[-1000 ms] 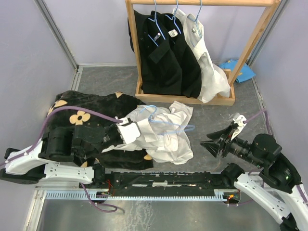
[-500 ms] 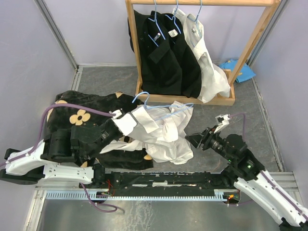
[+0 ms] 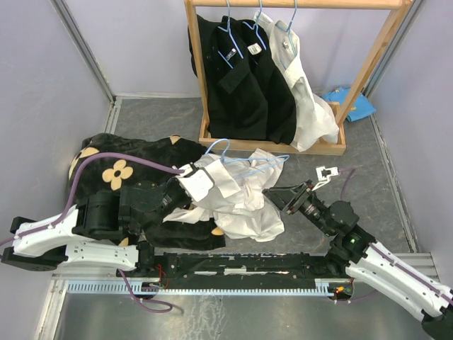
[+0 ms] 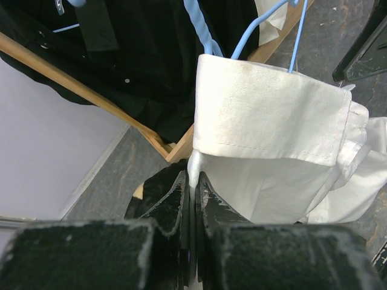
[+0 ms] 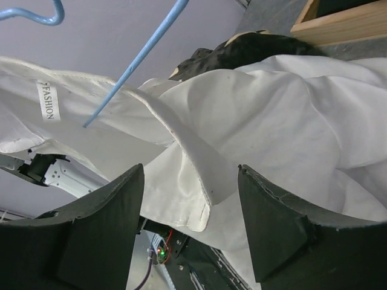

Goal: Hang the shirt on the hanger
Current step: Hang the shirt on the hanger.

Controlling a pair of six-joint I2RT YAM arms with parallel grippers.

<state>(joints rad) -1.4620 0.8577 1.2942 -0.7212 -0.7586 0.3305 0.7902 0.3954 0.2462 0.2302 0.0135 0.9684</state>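
Shirt (image 3: 239,207) stays pinched in left hand (image 4: 192,183); wide-open right hand (image 5: 190,175) has reached it.

My left arm (image 3: 64,237) lies low, running from its base at the near left toward the middle, wrist turned to point away from me and rightward. Its claw (image 4: 192,181) is pinched tight, the two fingers almost meeting, with a fold of the shirt (image 4: 266,121) caught between them. My right arm (image 3: 389,265) stretches from its base up and to the left, forearm sloping low. Its claw (image 5: 190,181) is spread wide, gripping nothing.
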